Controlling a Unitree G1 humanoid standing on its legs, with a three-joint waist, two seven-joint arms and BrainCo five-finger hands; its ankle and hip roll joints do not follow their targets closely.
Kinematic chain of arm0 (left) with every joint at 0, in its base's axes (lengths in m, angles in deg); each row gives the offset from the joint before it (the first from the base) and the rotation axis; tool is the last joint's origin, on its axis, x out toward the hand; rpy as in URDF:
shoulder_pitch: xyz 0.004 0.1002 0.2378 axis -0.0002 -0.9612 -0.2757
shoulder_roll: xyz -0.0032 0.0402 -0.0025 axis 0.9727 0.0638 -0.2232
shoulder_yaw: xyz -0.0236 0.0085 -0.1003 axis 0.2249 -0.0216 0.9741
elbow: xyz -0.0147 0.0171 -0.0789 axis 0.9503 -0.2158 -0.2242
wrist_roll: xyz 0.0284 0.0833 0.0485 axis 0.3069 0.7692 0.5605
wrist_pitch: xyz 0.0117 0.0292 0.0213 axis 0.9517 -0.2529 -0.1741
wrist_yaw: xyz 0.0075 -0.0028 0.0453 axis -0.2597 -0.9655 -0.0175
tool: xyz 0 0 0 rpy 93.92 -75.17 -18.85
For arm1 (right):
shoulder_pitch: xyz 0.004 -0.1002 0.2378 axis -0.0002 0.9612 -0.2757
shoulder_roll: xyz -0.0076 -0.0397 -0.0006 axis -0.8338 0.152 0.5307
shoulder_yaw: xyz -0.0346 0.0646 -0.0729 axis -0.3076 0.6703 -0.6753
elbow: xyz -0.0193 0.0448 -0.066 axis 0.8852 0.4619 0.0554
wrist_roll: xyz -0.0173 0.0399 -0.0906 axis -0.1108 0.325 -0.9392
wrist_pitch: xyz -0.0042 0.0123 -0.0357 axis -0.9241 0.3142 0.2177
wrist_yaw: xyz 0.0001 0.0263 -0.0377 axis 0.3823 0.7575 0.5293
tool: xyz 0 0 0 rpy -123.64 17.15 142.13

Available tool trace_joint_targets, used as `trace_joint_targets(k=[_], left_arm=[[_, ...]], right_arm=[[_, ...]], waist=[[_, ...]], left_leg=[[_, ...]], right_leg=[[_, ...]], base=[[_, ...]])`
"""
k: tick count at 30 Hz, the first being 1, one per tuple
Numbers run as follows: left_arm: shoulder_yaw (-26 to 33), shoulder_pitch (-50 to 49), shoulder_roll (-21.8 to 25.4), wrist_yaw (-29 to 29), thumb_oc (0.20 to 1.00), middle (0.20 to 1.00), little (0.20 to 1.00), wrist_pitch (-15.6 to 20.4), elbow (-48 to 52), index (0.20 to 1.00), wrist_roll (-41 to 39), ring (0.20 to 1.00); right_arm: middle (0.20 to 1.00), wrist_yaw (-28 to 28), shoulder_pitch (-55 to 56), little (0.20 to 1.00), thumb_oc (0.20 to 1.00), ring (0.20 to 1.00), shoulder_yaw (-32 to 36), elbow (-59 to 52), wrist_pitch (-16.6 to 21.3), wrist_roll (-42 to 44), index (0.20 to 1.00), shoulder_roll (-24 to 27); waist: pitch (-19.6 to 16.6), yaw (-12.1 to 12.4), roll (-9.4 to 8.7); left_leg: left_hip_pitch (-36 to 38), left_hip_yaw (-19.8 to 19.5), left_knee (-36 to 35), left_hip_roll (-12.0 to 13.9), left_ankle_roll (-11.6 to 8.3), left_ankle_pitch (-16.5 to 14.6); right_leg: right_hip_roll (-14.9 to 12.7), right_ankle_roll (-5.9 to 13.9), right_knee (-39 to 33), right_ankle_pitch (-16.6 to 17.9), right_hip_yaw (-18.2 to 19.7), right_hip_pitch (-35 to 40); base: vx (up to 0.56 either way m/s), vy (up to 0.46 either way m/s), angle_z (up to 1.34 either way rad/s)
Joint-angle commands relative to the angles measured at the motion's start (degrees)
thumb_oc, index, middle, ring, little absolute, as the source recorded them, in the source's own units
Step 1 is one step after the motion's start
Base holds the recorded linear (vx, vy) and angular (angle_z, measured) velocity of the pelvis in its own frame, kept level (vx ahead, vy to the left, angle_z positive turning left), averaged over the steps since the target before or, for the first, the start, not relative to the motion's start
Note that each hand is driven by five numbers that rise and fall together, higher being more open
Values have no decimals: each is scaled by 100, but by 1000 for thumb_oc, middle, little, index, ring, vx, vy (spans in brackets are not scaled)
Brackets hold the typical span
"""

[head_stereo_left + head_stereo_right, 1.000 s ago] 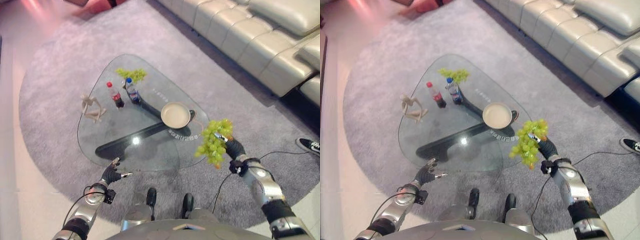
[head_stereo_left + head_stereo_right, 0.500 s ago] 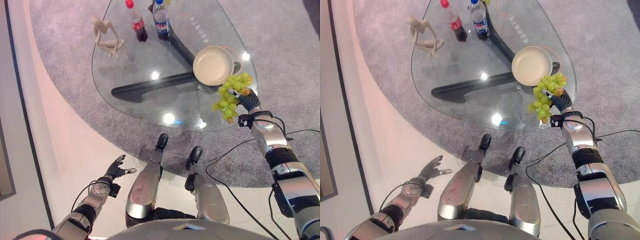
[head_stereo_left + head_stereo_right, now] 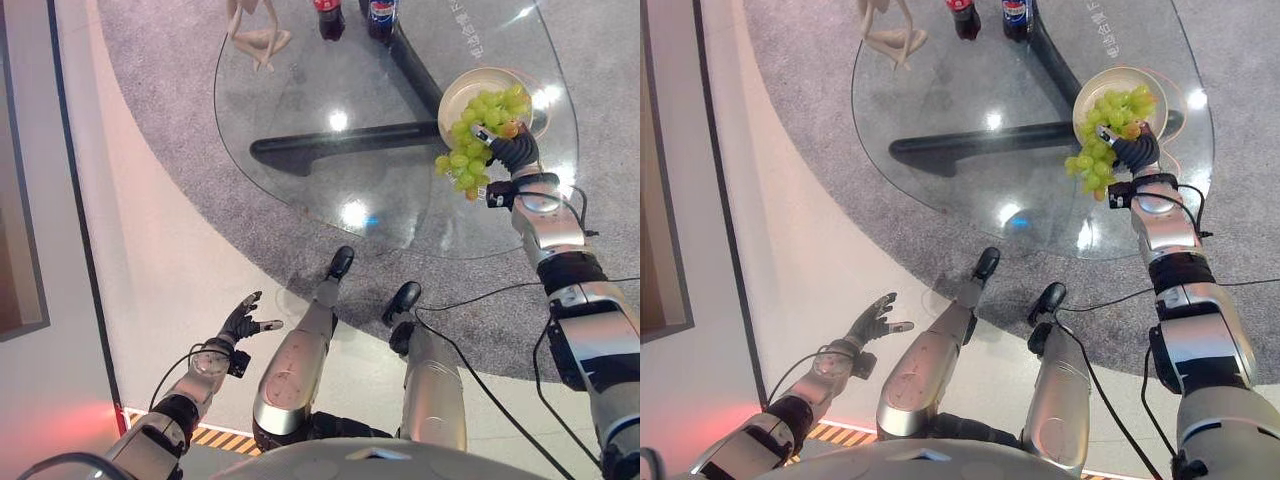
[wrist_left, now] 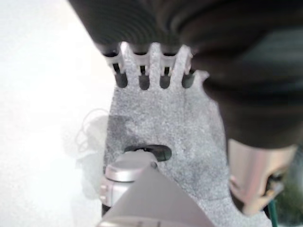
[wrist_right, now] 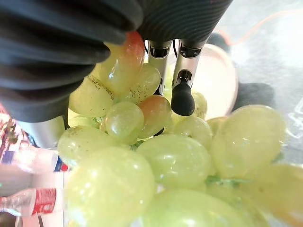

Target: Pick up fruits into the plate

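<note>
Over the plate (image 3: 455, 92), grapes (image 3: 470, 150) hang from the right hand (image 3: 512, 152).

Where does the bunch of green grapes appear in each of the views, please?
Left eye view: the grapes hang at upper right, from the right robot hand, overlapping the plate.
Right eye view: upper right again, grapes over the plate's near rim.
Right wrist view: grapes close up, under the fingers.
Left wrist view: none that I can see.
Shared landmark: the plate on the glass table.
</note>
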Motion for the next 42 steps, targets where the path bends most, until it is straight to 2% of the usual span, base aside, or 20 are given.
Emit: trace_joint_targets(k=[1, 18, 33, 42], left_arm=[[-116, -214, 127, 29, 1000, 1000, 1000, 52, 169, 1000, -189, 1000], [-220, -619, 364, 52, 1000, 1000, 1000, 221, 616, 1000, -373, 1000], [-231, -800, 463, -29, 1000, 1000, 1000, 236, 914, 1000, -604, 1000], [-71, -965, 430, -150, 1000, 1000, 1000, 336, 814, 1000, -632, 1000]], right_arm=[[200, 285, -305, 200, 200, 200, -326, -290, 108, -240, 200, 712], [200, 986, -1422, 200, 200, 200, -967, 87, -753, -1021, 200, 1349], [200, 1180, -1944, 200, 200, 200, -1325, -138, -879, -1332, 200, 1411], [200, 1058, -1935, 200, 200, 200, -1278, -495, -747, -1379, 200, 1407]], waist=[[-124, -95, -61], [-124, -57, 109], [-124, 25, 198], [-124, 48, 198]], left_leg=[[-344, 509, 1300, -197, 332, -1287], [-1275, 688, 1774, -364, 433, -1354], [-1793, 736, 2117, -407, 465, -1440], [-1560, 707, 1978, -435, 484, -1408]], right_leg=[[135, 138, -369, 483, 47, -181], [31, 205, 303, 415, 278, -1311], [8, 147, 673, 306, 316, -1838], [33, 148, 601, 288, 304, -1628]], base=[[31, 43, 2], [12, 16, -3], [6, 13, -4], [14, 29, 0]])
